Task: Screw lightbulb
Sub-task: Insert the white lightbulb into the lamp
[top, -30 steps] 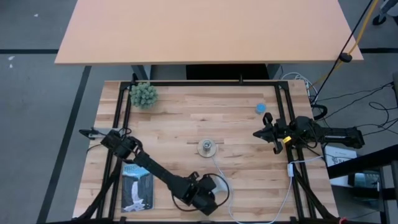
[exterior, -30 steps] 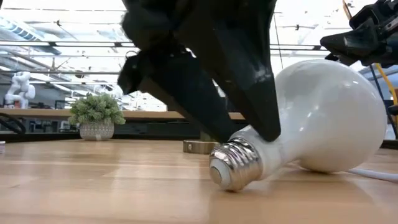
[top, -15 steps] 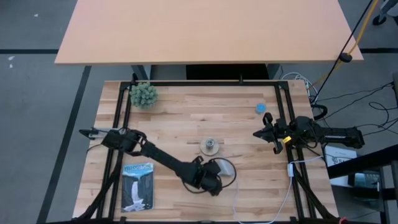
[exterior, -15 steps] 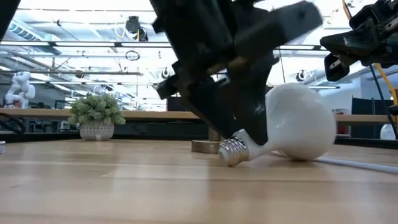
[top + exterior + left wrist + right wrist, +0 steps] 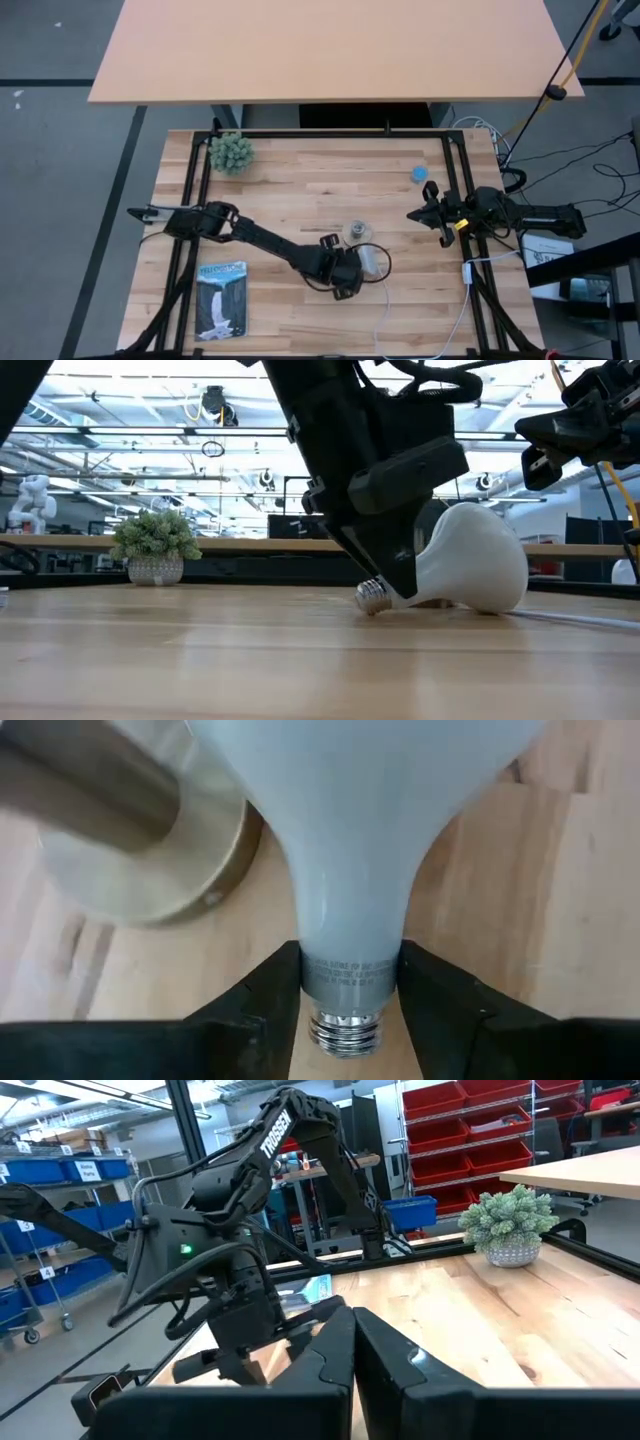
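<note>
Beside socket (image 5: pixel 130 840) | left end effector (image 5: pixel 350 990) pinches lightbulb (image 5: pixel 360 830) neck | right end effector (image 5: pixel 352 1342) pressed together

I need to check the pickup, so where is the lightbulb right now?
In the high view the lightbulb lies near the table's middle, just below the metal socket, with the left gripper pinching its neck.

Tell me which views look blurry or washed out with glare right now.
Left wrist view: the brass socket beside the lightbulb is soft and out of focus. Low view: bright ceiling lights wash the background, leaving the left end effector a dark silhouette. High view: evenly lit.
</note>
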